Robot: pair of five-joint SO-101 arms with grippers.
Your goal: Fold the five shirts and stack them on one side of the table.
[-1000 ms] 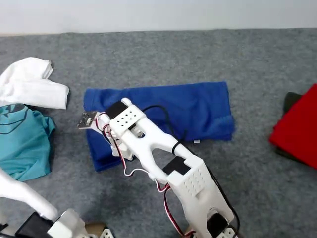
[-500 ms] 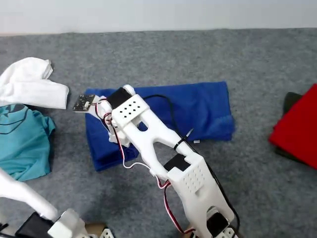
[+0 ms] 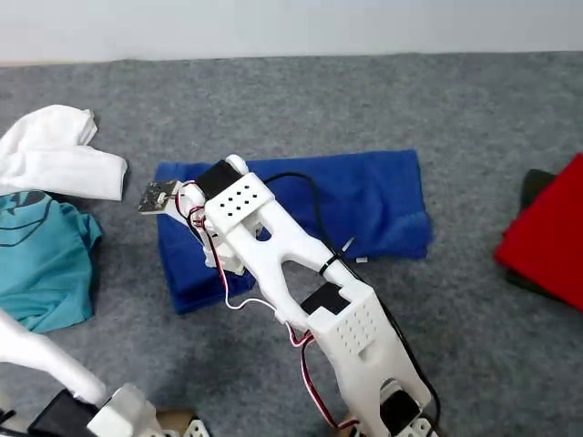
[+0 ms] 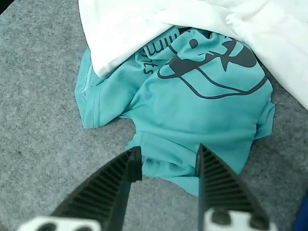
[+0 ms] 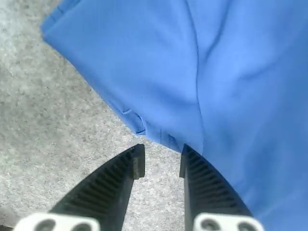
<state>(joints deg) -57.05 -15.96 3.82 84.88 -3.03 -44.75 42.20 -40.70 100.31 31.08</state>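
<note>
Since a second ago the right arm's wrist has swung toward the blue shirt's [image 3: 364,200] end near the white shirt [image 3: 55,155], then eased slightly back. The right end effector [image 5: 161,161] hovers at the blue shirt's edge, jaws slightly apart and empty. The left end effector [image 4: 168,161] hangs over the teal shirt [image 4: 202,110], jaws apart and empty. The blue shirt lies folded mid-counter [image 3: 301,100]. The white shirt overlaps the teal one.

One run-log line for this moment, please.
right hand open, over corner of blue shirt | left hand open, above teal shirt | white shirt overlapping teal shirt | red cloth lying apart
</note>
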